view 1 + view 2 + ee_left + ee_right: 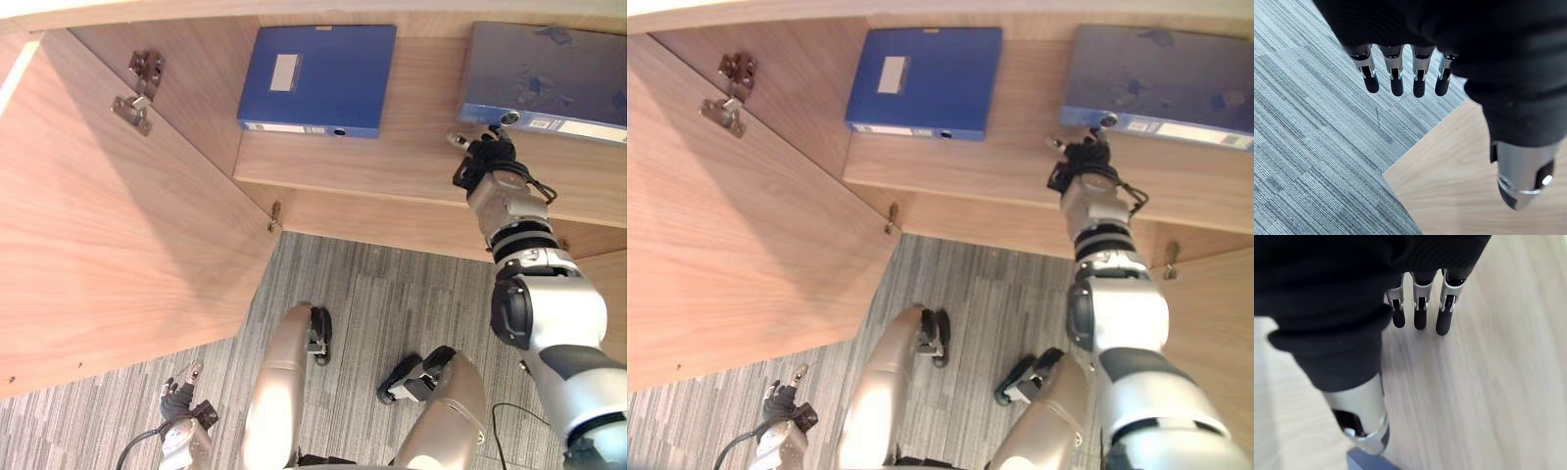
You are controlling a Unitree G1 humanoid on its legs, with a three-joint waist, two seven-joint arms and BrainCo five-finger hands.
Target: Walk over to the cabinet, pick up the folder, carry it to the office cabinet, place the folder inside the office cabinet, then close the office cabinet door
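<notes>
Folder (pixel 549 78), the blue one that concerns me, lies flat on the wooden shelf (pixel 392 157) at about one o'clock from my right hand (pixel 487 159), just beyond the fingertips. I cannot tell if they touch its labelled front edge. Its long axis runs from nine to three o'clock, across the direction in which my fingers (pixel 1420 316) point. These fingers are straight, side by side, and they hold nothing; under them I see bare wood, and a blue corner shows beside my thumb. The other folder (pixel 318 73) lies at eleven o'clock, well apart from this hand.

My left hand (pixel 181 401) hangs low at seven o'clock over the carpet (pixel 1308 147), fingers (pixel 1396 81) straight and empty, beside the lower edge of the open cabinet door (pixel 118 225). I judge the right hand is much nearer to the folder, and the left is nearer to the door.
</notes>
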